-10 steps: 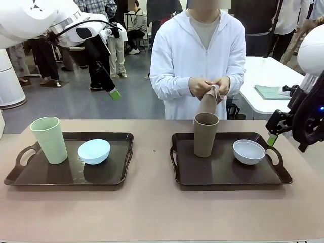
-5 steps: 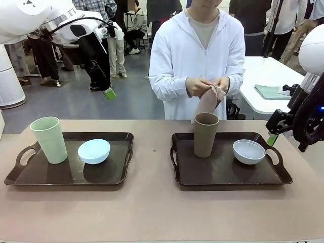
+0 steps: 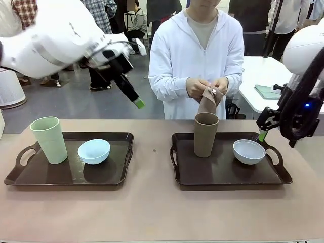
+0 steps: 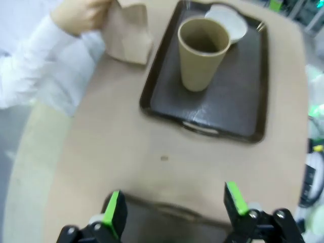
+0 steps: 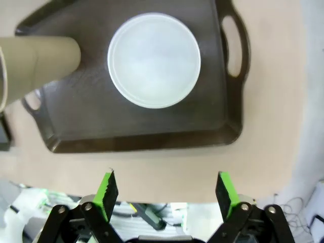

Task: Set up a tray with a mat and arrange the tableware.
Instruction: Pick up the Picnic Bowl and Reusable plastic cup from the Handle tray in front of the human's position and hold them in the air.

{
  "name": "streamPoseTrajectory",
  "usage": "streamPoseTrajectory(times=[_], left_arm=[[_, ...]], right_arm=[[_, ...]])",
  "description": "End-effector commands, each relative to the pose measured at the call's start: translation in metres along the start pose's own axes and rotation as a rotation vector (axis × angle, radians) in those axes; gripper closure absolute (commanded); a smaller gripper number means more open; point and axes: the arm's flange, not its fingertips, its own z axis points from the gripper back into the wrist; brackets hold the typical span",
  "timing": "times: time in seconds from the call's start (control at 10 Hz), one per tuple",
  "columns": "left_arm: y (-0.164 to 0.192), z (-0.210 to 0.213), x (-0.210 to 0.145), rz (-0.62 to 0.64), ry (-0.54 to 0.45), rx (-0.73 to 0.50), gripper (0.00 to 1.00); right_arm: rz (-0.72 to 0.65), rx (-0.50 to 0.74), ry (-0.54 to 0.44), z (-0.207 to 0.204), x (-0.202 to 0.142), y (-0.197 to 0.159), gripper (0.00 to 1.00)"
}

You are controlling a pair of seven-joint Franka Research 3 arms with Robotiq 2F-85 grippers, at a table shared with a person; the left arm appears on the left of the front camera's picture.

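Note:
Two dark trays lie on the table. The left tray [image 3: 66, 179] carries a pale green tumbler [image 3: 48, 139] and a light blue bowl [image 3: 93, 151]. The right tray [image 3: 223, 177] holds a brown tumbler [image 3: 206, 134] and a whitish bowl [image 3: 249, 151]. Behind it, the person's hands hold a folded brownish mat [image 3: 208, 101]. My left gripper [image 3: 136, 103] hangs open, high above the table between the trays. My right gripper [image 3: 262, 133] is open above the right tray's far right edge. From the right wrist, the open gripper [image 5: 164, 195] looks down on the whitish bowl [image 5: 154, 59].
The left wrist view shows the open gripper [image 4: 174, 207], the brown tumbler [image 4: 202, 53], the right tray [image 4: 212, 101] and the mat [image 4: 129, 35] in the person's hand. Bare tabletop [image 3: 152, 152] runs between the trays. A white table [image 3: 268, 81] stands far right.
My left arm has swung to the right, carrying its gripper from above the left tray toward the table's middle. My right gripper has shifted slightly left, nearer the right tray.

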Motion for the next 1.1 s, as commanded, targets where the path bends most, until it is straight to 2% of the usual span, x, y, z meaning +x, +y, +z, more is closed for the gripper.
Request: streamPoseTrajectory(times=[0.0, 0.3, 0.5, 0.6, 0.7, 1.0], left_arm=[[0.006, -0.034, 0.018, -0.041, -0.048, -0.014, 0.00], [-0.008, -0.084, 0.060, -0.072, -0.123, -0.090, 0.00], [-0.013, -0.115, 0.074, -0.137, -0.048, -0.057, 0.00], [-0.011, -0.116, 0.075, -0.134, -0.015, -0.072, 0.00], [-0.025, -0.109, 0.072, -0.101, -0.073, -0.080, 0.00], [-0.025, -0.109, 0.072, -0.101, -0.073, -0.080, 0.00]], right_arm=[[-0.053, -0.067, -0.017, -0.010, 0.021, 0.015, 0.00], [-0.084, -0.064, -0.024, -0.013, 0.032, 0.020, 0.00], [-0.097, -0.044, -0.015, -0.015, 0.037, 0.017, 0.00], [-0.097, -0.040, -0.014, -0.016, 0.038, 0.016, 0.00], [-0.071, -0.036, -0.014, -0.015, 0.031, 0.015, 0.00], [-0.071, -0.036, -0.014, -0.015, 0.031, 0.015, 0.00]])
